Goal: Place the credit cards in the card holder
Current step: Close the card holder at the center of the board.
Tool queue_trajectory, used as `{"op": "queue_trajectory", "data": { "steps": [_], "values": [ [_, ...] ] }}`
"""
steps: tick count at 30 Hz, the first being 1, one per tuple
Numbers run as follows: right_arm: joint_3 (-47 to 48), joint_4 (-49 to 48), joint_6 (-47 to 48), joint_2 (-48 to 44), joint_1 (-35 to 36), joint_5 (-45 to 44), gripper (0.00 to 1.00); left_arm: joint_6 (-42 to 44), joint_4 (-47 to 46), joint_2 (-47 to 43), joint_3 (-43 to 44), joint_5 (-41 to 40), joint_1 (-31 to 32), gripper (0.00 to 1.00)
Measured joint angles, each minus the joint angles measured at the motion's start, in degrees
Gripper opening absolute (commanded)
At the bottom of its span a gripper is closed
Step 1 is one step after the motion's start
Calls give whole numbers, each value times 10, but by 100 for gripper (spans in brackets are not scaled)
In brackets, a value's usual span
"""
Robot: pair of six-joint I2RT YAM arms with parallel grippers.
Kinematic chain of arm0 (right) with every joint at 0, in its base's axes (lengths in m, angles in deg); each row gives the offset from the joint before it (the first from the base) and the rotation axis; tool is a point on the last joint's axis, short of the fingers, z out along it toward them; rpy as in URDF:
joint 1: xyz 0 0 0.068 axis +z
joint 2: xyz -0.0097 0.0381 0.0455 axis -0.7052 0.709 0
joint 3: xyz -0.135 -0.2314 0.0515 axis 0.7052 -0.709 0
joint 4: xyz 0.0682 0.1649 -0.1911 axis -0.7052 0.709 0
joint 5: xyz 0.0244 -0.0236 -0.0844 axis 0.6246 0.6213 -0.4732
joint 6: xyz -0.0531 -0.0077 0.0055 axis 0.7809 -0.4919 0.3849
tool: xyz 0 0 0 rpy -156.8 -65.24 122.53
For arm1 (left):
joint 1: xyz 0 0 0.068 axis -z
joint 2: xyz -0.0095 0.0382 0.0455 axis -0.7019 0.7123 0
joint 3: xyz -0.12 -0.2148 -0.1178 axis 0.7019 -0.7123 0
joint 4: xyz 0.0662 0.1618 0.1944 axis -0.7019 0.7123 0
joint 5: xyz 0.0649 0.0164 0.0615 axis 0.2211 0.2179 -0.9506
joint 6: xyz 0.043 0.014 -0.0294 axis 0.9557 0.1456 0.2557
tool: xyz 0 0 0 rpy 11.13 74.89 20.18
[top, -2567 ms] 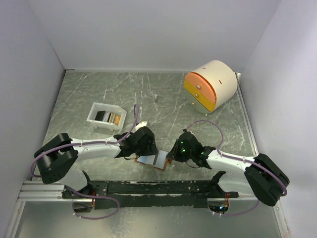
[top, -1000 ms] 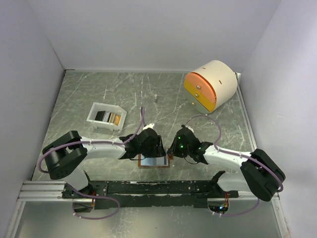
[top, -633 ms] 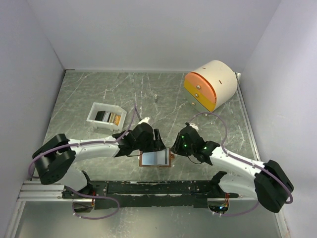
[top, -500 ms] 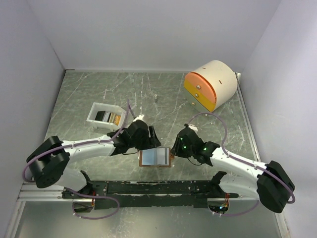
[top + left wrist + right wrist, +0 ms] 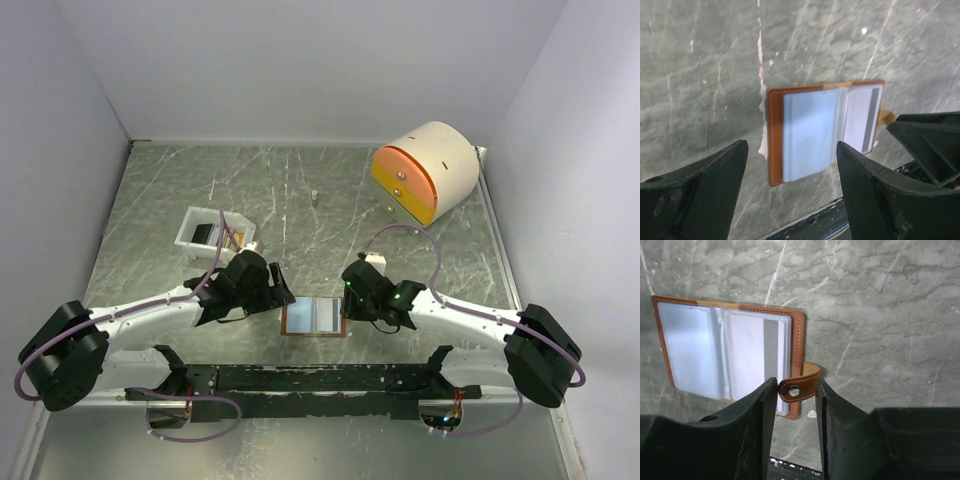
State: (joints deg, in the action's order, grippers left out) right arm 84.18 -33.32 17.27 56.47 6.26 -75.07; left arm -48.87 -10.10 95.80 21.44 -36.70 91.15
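Card holder (image 5: 313, 316) open flat, 1 card (image 5: 756, 357) inside.
My left gripper (image 5: 791, 146) gapes empty (rail (image 5: 300, 378) near holder's edge); right gripper (image 5: 796, 385) straddles strap (image 5: 800, 388), grip unclear.

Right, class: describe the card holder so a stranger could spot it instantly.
Start at the grey marbled table, middle of its near edge. The card holder lies open there: brown stitched border, pale blue pockets, unlike the white tray further back.

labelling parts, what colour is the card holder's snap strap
The strap is rust-brown with a silver snap, clearest in the right wrist view.
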Motion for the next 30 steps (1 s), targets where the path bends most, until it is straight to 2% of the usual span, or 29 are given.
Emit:
{"op": "queue_trajectory", "data": {
  "steps": [8, 19, 30],
  "values": [
    [9, 14, 13, 11, 0, -12, 24, -17, -19, 11, -38, 37, -1, 85],
    [9, 28, 17, -5, 1, -32, 13, -46, -118, 69, -45, 101, -1, 82],
    [-21, 6, 8, -19, 1, -37, 11, -71, -178, 74, -66, 132, -2, 80]
  ]
}}
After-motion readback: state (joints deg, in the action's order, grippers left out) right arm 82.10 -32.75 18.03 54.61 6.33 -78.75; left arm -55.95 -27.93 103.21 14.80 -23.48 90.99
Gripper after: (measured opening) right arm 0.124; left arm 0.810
